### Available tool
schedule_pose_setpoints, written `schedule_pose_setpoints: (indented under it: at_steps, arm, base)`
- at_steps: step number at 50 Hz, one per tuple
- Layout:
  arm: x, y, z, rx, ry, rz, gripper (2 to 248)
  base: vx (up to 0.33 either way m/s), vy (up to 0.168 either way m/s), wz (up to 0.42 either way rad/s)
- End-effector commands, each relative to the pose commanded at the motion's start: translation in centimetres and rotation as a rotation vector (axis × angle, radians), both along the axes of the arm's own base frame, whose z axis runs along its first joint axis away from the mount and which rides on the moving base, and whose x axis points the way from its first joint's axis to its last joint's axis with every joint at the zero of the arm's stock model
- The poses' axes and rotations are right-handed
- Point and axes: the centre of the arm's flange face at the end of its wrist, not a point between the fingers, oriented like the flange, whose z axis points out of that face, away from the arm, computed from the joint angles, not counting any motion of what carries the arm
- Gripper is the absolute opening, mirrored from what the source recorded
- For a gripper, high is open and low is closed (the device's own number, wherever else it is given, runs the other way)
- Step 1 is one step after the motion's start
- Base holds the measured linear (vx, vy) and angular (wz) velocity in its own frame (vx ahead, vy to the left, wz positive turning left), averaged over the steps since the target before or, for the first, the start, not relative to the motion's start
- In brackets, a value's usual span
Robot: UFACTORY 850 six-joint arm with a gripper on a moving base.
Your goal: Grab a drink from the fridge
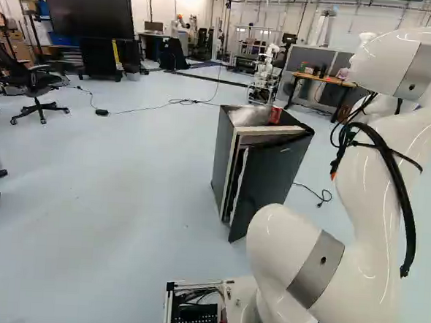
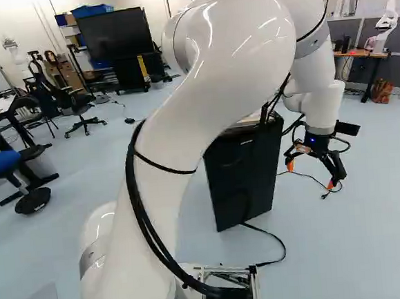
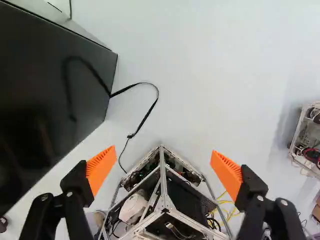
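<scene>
Fridge (image 1: 273,176): boxy, upright, dark grey, flat smooth panels with a dull sheen. Door ajar in left base view, pale strip and crumpled-looking white edging showing in the gap. Contents: cannot tell.

Red can (image 1: 275,115) on top of the fridge, toward its far side. Small, upright, cylindrical, saturated red with a lighter patch; finer markings too small to make out. Silvery, blurred patch (image 1: 249,117) beside it, material unclear.

Gripper (image 2: 311,175) in the air, to the right of the fridge in right base view, apart from it. Black jointed linkages, ribbed orange pads (image 3: 101,169). Fingers spread wide, gripping nothing. Arm (image 1: 377,208): glossy white, rounded segments, grey bands, black cabling strapped on.

Floor (image 1: 125,200) around the fridge: pale blue, smooth, faint shine. Black cable (image 3: 152,106) curves from beside the fridge's lower corner toward the metal-framed base (image 3: 162,200).
</scene>
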Motion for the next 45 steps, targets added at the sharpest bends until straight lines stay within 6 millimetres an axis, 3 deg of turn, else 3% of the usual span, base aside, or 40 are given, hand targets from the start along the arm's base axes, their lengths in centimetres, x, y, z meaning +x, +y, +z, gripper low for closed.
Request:
schedule_pose_setpoints:
  at_steps: [45]
  arm:
    - [-1.8,5.7,0.2,-0.179,-0.103,0.156,247]
  base:
    - [0.0,0.0,0.0]
